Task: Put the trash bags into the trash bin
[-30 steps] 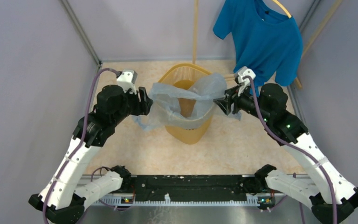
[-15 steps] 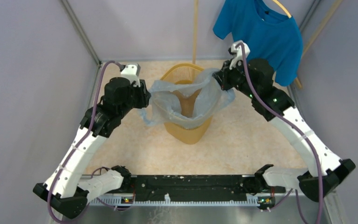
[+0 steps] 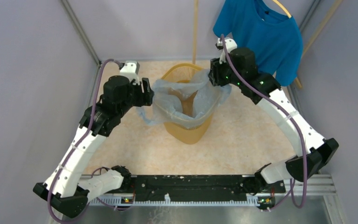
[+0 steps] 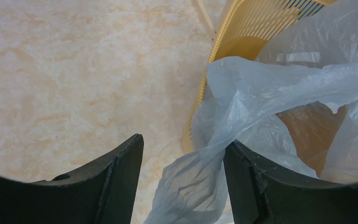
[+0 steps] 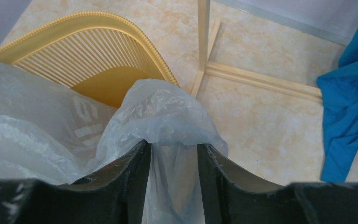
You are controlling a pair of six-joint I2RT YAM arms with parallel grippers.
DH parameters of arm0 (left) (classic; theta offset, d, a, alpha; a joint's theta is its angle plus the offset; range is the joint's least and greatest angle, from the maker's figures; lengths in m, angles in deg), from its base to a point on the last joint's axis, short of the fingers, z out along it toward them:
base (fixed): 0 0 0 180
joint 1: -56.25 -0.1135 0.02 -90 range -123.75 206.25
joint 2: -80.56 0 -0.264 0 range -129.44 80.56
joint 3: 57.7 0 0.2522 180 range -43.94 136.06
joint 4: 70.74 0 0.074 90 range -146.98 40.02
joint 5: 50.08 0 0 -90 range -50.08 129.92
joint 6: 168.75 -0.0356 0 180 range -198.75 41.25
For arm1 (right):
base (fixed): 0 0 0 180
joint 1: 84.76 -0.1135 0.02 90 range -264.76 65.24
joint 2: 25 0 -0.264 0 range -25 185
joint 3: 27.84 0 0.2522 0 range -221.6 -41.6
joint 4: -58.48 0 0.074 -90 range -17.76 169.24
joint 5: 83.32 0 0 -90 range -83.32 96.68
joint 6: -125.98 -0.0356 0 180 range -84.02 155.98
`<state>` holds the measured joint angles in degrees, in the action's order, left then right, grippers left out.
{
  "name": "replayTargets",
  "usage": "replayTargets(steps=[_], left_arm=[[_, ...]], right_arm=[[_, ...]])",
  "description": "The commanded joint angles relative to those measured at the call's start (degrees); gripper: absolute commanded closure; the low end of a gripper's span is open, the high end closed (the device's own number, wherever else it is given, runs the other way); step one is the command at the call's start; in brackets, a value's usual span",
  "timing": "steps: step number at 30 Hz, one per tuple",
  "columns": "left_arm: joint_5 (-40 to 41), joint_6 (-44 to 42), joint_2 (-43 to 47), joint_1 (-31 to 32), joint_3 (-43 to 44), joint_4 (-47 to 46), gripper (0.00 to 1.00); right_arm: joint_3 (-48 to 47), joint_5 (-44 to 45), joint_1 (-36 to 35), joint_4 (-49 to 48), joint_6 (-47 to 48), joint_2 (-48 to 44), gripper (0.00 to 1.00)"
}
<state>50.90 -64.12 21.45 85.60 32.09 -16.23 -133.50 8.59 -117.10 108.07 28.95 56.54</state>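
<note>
The yellow-orange trash bin (image 3: 189, 133) stands mid-table. The pale blue trash bag (image 3: 177, 95) lies draped over its rim, its mouth open into the bin. My left gripper (image 3: 148, 93) is at the bin's left rim. In the left wrist view it (image 4: 182, 142) is open, with loose bag film (image 4: 270, 84) hanging between the jaws against the right finger, beside the bin (image 4: 242, 28). My right gripper (image 3: 213, 77) is at the far right rim. In the right wrist view it (image 5: 173, 144) is open, with bag film (image 5: 163, 107) draped over both fingertips beside the bin rim (image 5: 98, 42).
A bright blue T-shirt (image 3: 265, 37) hangs on a hanger at the back right, close behind my right arm; it also shows in the right wrist view (image 5: 349, 107). A wooden frame (image 5: 256, 77) lies behind the bin. Grey walls enclose the table on three sides.
My right gripper has moved back and left from the bin's right side to its far right rim, carrying the bag edge along. My left gripper has shifted slightly back.
</note>
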Motion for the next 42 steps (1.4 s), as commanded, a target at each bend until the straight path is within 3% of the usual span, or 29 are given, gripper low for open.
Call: replayTargets(steps=[1, 9, 17, 19, 25, 28, 33, 36, 42], left_arm=[[-0.78, -0.67, 1.48, -0.08, 3.71, -0.78, 0.31], [-1.58, -0.92, 1.30, -0.10, 5.25, -0.33, 0.32], [-0.81, -1.18, -1.13, -0.14, 5.64, -0.84, 0.41], [-0.83, -1.26, -1.45, -0.15, 5.62, -0.97, 0.42], [-0.26, -1.56, -1.91, -0.10, 5.70, -1.29, 0.51], [0.34, -1.22, -1.98, -0.10, 5.76, -1.33, 0.61], [-0.25, -1.01, -2.06, -0.08, 5.78, -1.81, 0.67], [-0.62, -1.09, -2.48, -0.10, 6.22, -1.72, 0.69], [-1.21, -1.10, -3.08, -0.12, 6.64, -1.93, 0.72]], right_arm=[[0.61, 1.50, 0.63, -0.19, 1.53, -6.49, 0.55], [3.46, 0.84, 0.61, -0.97, 2.13, -11.99, 0.42], [2.74, -1.31, 0.61, -2.04, 2.67, -9.46, 0.55], [3.32, -4.14, 0.61, -1.99, 3.93, -9.85, 0.46], [8.95, -8.70, 0.48, -3.40, 11.31, -16.56, 0.32], [9.99, -5.18, -0.67, -2.30, 15.05, -19.06, 0.28], [12.99, -4.35, -1.09, -2.75, 18.76, -23.88, 0.20], [14.49, -8.55, -1.37, -3.12, 20.03, -25.17, 0.22], [13.82, -10.70, -4.75, -3.33, 23.40, -21.98, 0.42]])
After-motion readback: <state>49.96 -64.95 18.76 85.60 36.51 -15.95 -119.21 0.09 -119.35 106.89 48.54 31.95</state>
